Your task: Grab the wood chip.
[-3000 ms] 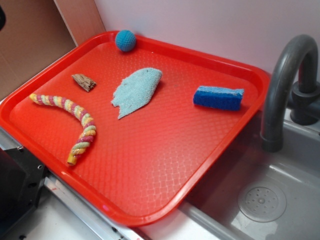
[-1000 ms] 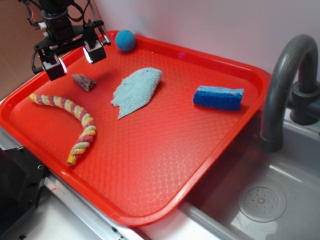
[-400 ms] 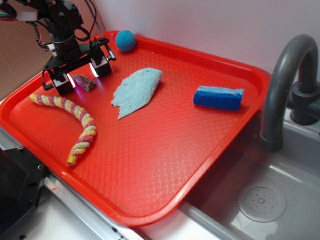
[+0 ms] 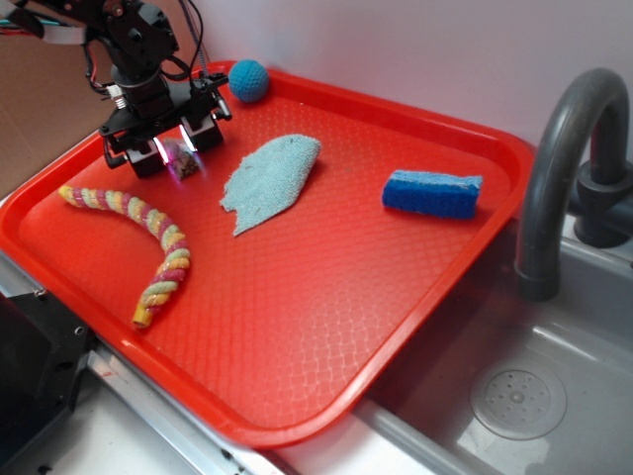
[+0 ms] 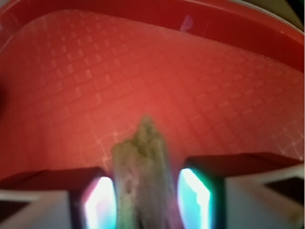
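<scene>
The wood chip (image 4: 183, 159), a small jagged brown piece, lies on the red tray (image 4: 326, 287) near its far left corner. My gripper (image 4: 179, 151) has come down over it, one finger on each side. Seen from the wrist, the chip (image 5: 143, 176) stands between the two lit pads (image 5: 194, 198). It sits close to the left pad, and a narrow gap shows at the right pad. The gripper (image 5: 147, 200) is open around the chip, and the chip rests on the tray.
A multicoloured twisted rope (image 4: 148, 242) curves just in front of the gripper. A blue crocheted ball (image 4: 248, 80) sits at the tray's far rim, a light blue cloth (image 4: 269, 180) to the right, and a blue sponge (image 4: 432, 193) further right. A grey faucet (image 4: 564, 168) and sink (image 4: 519, 396) are to the right of the tray.
The arm entered from the upper left and came down over the wood chip. Its fingers now straddle the chip and stand closer together than a second ago.
</scene>
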Robot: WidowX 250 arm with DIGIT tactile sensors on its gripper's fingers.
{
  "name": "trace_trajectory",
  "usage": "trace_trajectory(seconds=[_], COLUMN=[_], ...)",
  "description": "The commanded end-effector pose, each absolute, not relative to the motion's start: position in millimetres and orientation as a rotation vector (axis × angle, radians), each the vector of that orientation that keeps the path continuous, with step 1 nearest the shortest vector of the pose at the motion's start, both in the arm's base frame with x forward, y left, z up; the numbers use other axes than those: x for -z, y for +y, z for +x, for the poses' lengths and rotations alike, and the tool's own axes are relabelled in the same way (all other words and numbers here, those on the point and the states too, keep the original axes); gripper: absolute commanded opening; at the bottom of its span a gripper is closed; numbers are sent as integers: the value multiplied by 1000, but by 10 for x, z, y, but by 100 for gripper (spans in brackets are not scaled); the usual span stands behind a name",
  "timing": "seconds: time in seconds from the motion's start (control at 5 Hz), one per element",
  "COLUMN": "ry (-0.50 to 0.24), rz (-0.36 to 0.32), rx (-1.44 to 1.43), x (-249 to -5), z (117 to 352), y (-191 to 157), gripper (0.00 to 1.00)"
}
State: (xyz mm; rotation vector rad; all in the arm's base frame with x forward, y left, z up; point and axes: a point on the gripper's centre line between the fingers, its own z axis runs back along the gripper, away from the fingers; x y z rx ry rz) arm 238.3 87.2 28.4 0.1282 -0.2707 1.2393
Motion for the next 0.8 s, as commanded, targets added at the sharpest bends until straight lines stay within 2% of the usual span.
trace_trajectory(seconds=[0.0, 0.2, 0.4, 0.6], ry=[-272, -284, -257, -311], rz=[123, 57, -110, -72], rx=[-1234, -1133, -898, -637], x=[-502, -917, -1390, -1847], z=[2247, 2304, 2399, 2380], y=[991, 1070, 1003, 520], gripper=[0, 0, 0, 0])
